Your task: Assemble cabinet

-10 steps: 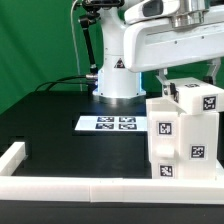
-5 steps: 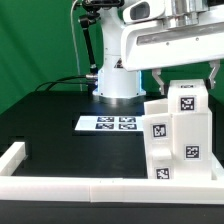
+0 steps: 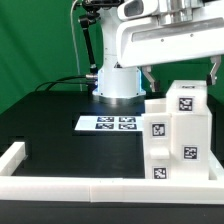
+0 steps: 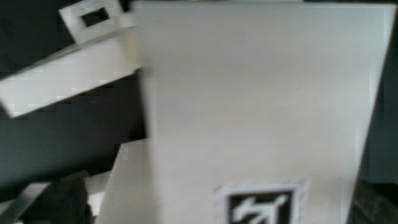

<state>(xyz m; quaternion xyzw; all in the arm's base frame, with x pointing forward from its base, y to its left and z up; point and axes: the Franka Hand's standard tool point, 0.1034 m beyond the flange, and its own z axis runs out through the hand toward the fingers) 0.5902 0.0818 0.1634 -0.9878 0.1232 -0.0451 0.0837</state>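
Observation:
The white cabinet (image 3: 180,140) stands on the black table at the exterior view's right, against the front rail, with black-and-white tags on its faces. A smaller white block (image 3: 186,100) with a tag sits upright on its top. My gripper (image 3: 182,74) hangs just above that block. Its dark fingers (image 3: 148,76) stand wide apart on either side and hold nothing. In the wrist view a white cabinet face (image 4: 231,100) with a tag (image 4: 267,206) fills most of the picture, and my fingertips do not show clearly.
The marker board (image 3: 108,123) lies flat on the table in front of the robot's white base (image 3: 116,80). A long low white border rail (image 3: 70,187) runs along the front edge and turns up at the exterior view's left (image 3: 14,152).
The top block has turned and sits level on the cabinet. My fingers have stayed apart and the gripper has kept its height.

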